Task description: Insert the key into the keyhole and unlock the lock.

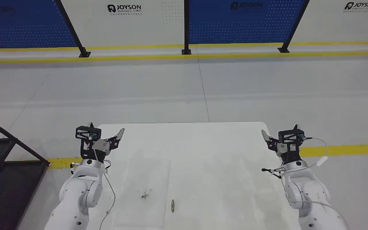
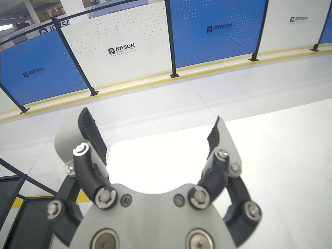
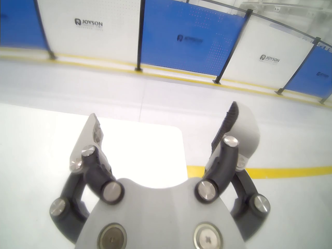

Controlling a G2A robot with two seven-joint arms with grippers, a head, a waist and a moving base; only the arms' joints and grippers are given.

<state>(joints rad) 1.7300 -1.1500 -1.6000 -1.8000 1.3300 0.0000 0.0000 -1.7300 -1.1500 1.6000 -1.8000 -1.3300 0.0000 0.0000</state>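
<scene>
1. The left hand (image 1: 117,138) is seen above the far left corner of the tabletop (image 1: 230,167). Its fingers (image 2: 92,133) are spread wide apart and nothing is held between them.
2. The right hand (image 1: 268,140) is matched at the far right corner. Its fingers (image 3: 228,123) are likewise apart, and it is empty.
3. Down by the near edge, a little left of the middle, two small things are spotted. A thin pale one is taken for the key (image 1: 145,195). A dark oblong near it is taken for the lock (image 1: 172,204). Both are too small for this to be sure, and both lie well apart from either hand.
4. Nothing is gripped yet, so the task is judged to be at its very start, with the first reach to be made.
5. The key is best approached from straight above, with the fingers narrowed before the descent, as it appears to lie flat and thin.
6. It should be taken by its bow, so that the blade is left free for the keyhole.
7. The lock is best steadied by the other hand. The keyhole cannot be made out, so its facing must be checked first.
8. A slow closing is advised, since a thin key is easily skidded across so smooth a tabletop.
</scene>
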